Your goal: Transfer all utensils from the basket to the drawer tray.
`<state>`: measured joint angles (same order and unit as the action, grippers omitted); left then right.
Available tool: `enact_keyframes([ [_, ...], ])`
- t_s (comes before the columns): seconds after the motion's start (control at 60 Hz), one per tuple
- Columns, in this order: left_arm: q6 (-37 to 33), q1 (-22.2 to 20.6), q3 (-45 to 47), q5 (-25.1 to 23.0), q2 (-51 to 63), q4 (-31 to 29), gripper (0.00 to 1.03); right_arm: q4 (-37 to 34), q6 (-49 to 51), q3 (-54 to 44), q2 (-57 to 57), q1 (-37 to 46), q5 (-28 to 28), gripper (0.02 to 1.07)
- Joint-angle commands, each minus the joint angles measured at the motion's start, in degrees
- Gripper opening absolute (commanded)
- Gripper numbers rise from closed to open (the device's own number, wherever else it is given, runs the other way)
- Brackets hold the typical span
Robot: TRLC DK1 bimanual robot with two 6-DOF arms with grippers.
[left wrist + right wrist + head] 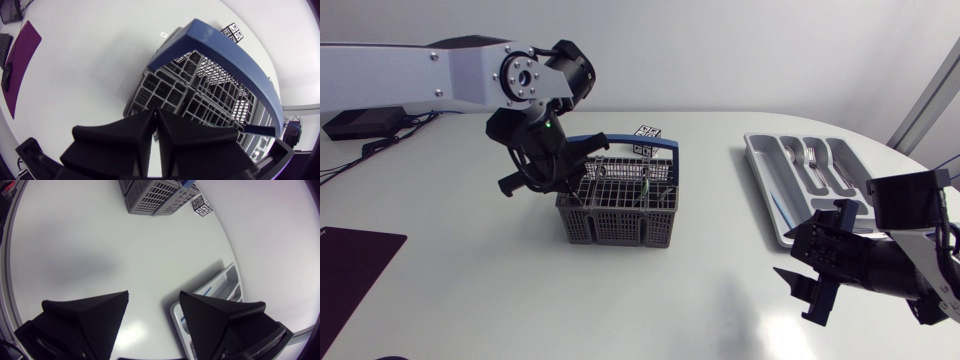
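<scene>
The grey wire basket (618, 205) with a blue handle (620, 145) stands mid-table; a thin dark utensil (645, 188) sticks up inside it. My left gripper (558, 182) hangs over the basket's left end with its fingers pressed together. In the left wrist view this gripper (156, 114) is shut just in front of the basket (200, 95), and I cannot make out anything between the tips. The grey drawer tray (765, 190) lies at the right and holds forks (812, 160). My right gripper (803, 265) hovers open and empty near the tray's front end (220, 282).
A small black-and-white marker tag (648, 131) lies behind the basket. A dark purple mat (350, 265) covers the table's front left corner. Bare white tabletop stretches between the basket and the tray.
</scene>
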<state>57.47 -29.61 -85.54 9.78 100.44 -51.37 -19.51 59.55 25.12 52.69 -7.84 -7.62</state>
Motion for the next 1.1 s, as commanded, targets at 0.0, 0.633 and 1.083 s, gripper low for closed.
enact_keyframes([
  [0.0,1.3,-0.8,1.1,0.3,0.5,-0.3,0.04,-0.4,-1.3,-1.6,-0.6,-0.5,0.3,0.76],
  [0.633,0.2,1.1,0.4,-6.6,0.5,-1.4,0.46,-1.2,-1.1,-2.2,-2.5,-2.0,1.9,0.76],
  [1.083,-0.1,1.1,0.5,-6.4,0.7,-1.7,0.24,-1.9,-1.2,-2.1,-3.2,-2.8,2.7,0.76],
])
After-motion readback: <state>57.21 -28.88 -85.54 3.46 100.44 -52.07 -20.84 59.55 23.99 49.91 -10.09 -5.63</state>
